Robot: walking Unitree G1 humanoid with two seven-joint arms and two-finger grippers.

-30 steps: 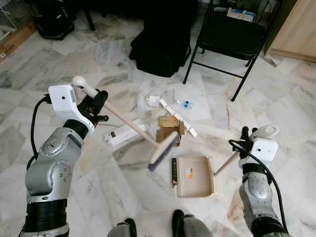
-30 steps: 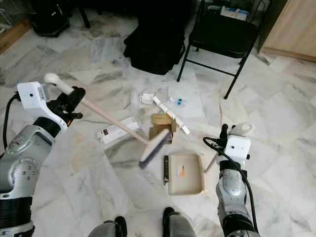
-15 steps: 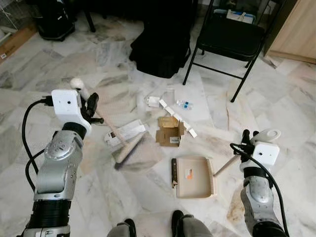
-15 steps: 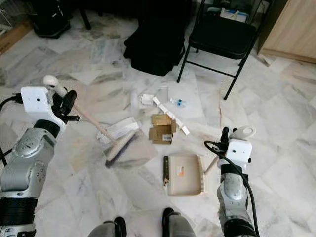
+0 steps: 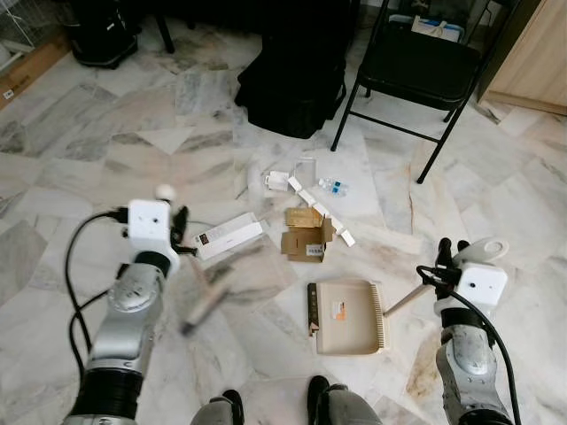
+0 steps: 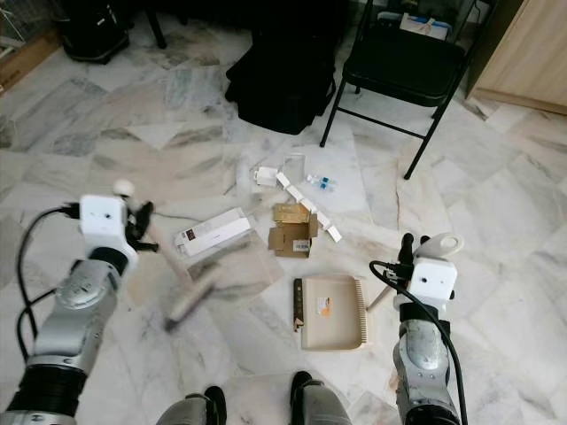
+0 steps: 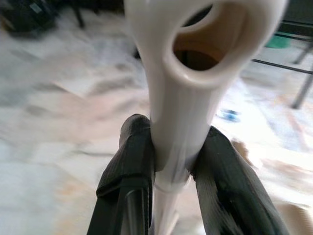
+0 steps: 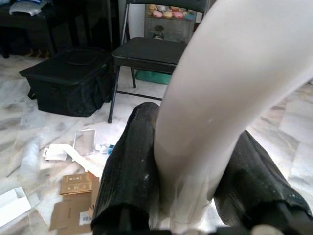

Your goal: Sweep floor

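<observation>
Two tools, both clamped: left tool [image 7: 171,161] on blurred broom [image 5: 202,297] handle, right tool [image 8: 193,161] on handle of dustpan [image 5: 347,316] resting flat beside it.

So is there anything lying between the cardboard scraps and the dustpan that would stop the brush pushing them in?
Nothing visible does. The brown cardboard pieces lie just beyond the dustpan, with bare marble between. The left gripper holds the brush, its head off to the left of both; the right gripper holds the dustpan's handle.
</observation>
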